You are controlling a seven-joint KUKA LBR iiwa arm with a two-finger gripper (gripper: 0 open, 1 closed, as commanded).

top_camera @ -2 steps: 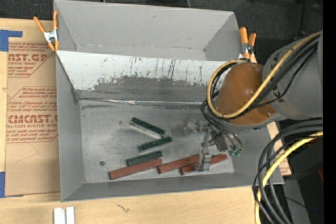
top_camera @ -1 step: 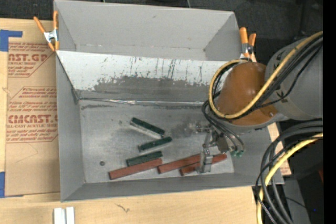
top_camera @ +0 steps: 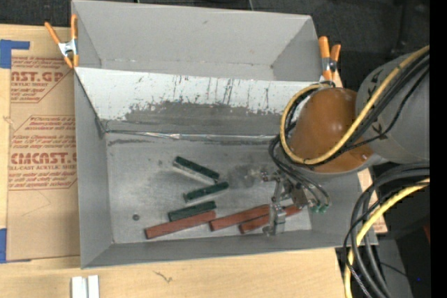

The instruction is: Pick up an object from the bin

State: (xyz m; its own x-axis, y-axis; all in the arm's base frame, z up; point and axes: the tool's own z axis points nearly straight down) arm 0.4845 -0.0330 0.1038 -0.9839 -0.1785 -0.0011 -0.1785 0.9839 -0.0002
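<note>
KUKA arm works a grey bin point(top_camera: 94, 185) of loose bars. Nearest the front wall, three red-brown bars lie in a rough line on the bin floor. The long bar point(top_camera: 180, 223) slants from the front left up toward the middle. The middle bar point(top_camera: 237, 218) starts just beside the long bar's right end and runs on to the right. The short bar point(top_camera: 253, 226) lies close against the middle bar's near side.

The gripper point(top_camera: 276, 218) is low over the right ends of the middle bar and the short bar, in the front right part of the bin. Whether it is open or closed cannot be told, nor whether it touches either bar.

Just behind the long bar lies a dark green bar point(top_camera: 192, 210), roughly parallel to it. Behind that is a second green bar point(top_camera: 206, 190), tilted the same way. Farthest back, a pale-edged green bar point(top_camera: 195, 167) slants the opposite way, apart from the others.

Above the gripper, dark cables point(top_camera: 297, 174) hang around the wrist. They sit under the arm's rounded orange cover point(top_camera: 328, 129), which reaches in from the right. Beyond the bars, the scratched back wall point(top_camera: 195, 105) slopes up and away.
</note>
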